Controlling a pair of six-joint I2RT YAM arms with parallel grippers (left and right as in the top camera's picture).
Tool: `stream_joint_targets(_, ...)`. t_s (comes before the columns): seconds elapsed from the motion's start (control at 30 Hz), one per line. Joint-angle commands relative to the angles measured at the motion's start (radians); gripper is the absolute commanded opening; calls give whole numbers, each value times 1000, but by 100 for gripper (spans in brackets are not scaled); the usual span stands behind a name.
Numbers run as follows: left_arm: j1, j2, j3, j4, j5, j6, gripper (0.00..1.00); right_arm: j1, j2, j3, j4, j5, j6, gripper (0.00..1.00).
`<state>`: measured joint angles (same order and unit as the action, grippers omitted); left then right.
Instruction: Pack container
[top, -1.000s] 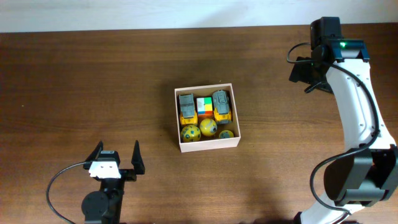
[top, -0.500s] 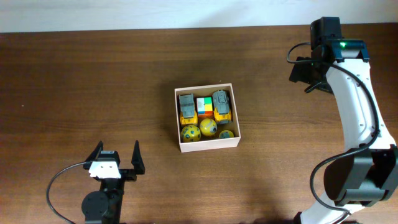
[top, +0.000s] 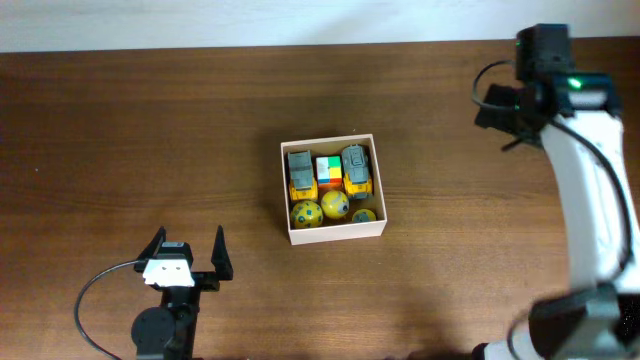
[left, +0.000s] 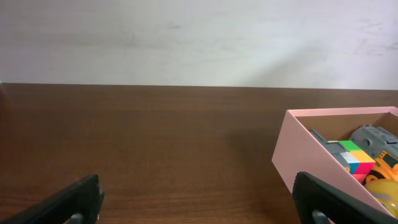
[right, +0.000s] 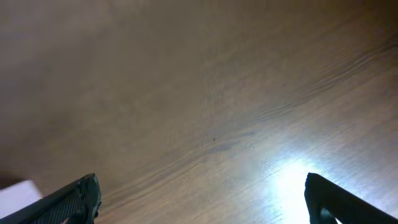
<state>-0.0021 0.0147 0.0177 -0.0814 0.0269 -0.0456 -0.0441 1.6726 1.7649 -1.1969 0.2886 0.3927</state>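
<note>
Cardboard is the story here, folks: the container (top: 335, 232) sits square in the middle of the wooden table (top: 150, 130), pale pink walls outside, tan inside, and already well stocked. Two yellow-and-grey toy trucks (top: 299, 172) flank a colour-block cube (top: 328, 170) along the far side, with three yellow balls (top: 306, 213) lined up along the near wall. No loose toys out on the wood, so by my reading the packing looks about finished.

Down at the near edge, the left gripper (top: 189, 240) stands with jaws spread wide and nothing between them, well apart from the box, which peeks in at the right of its wrist view. Over at the far right, the right gripper (right: 200, 186) is also fully spread and empty, looking down on bare wood.

How would that box handle? Light and fairly stiff, I'd judge, though the thin walls will flex under a hard pinch (and those balls will roll at any tilt). Best hold: pinch one wall over its rim, near a corner, and keep it level or slide it.
</note>
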Motion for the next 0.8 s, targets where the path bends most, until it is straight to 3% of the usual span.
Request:
stream_joint_targets(0.0,5,-7,-8,2,14,16,99,7,-142,1,-1,4,12,99)
stream_joint_targets(0.37,5,-7,-8,2,14,16,99,176,-462,-64,3,91,-29,99)
stream_joint_targets(0.47,5,-7,-8,2,14,16,99,191,-591,-224,82,83,-29,99)
stream_joint_targets(0.77,5,-7,-8,2,14,16,99,185,-1025,-917,582,71,-29,99)
